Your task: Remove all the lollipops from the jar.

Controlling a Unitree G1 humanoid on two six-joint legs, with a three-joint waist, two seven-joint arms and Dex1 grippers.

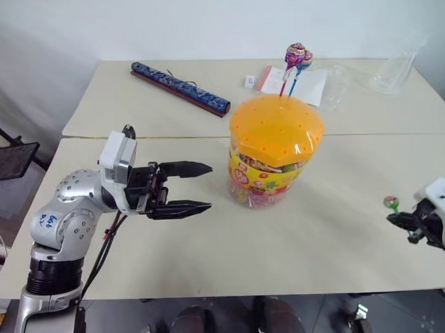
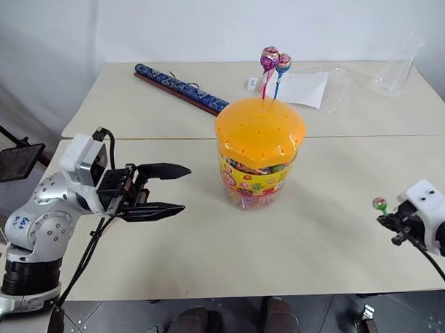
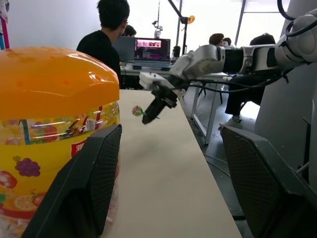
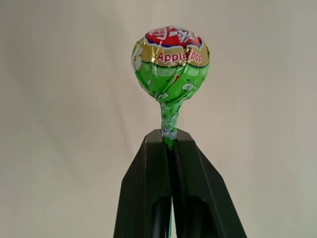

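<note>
Green lollipop (image 4: 171, 62) is pinched by its stick in the right gripper (image 4: 171, 141), jaws fully closed, held clear above the table (image 1: 334, 236) near its right front corner, head pointing away from the wrist. Two lollipops (image 1: 298, 59) are left standing upright in the far side of the jar (image 1: 274, 151) lid, sticks vertical. Jar sits mid-table. Left gripper (image 1: 201, 188) is spread wide and empty, aimed level at the jar's left wall, just beside it and nearer than the right.
</note>
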